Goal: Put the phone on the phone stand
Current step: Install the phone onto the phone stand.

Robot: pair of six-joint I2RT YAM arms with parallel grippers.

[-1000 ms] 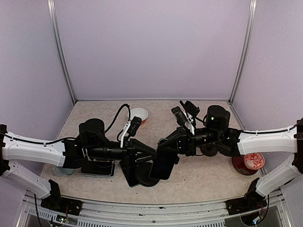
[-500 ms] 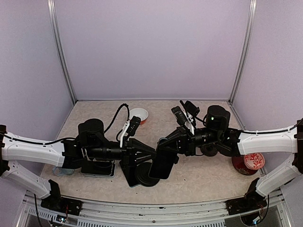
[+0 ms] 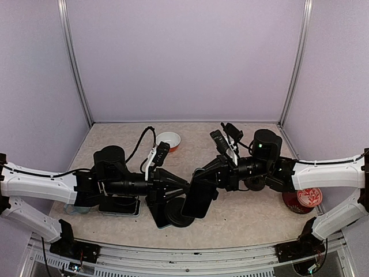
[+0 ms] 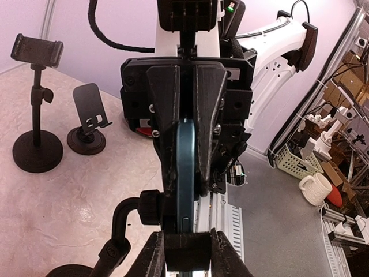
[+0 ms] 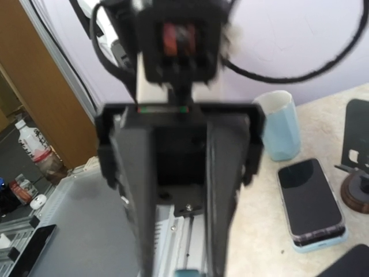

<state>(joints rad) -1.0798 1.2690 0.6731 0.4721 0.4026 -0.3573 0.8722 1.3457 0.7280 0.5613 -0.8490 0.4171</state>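
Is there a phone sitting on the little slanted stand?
No. The little slanted stand has a bare black plate in the left wrist view; nothing rests on it.

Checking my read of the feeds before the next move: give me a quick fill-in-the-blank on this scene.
1. The phone is pinched edge-on by the ___ arm's gripper.
2. In the right wrist view a second phone lies flat near a light blue ___.
3. Further back, the left wrist view shows ___ spare stands: a clamp stand and a plate stand.
Missing words: right; cup; two.
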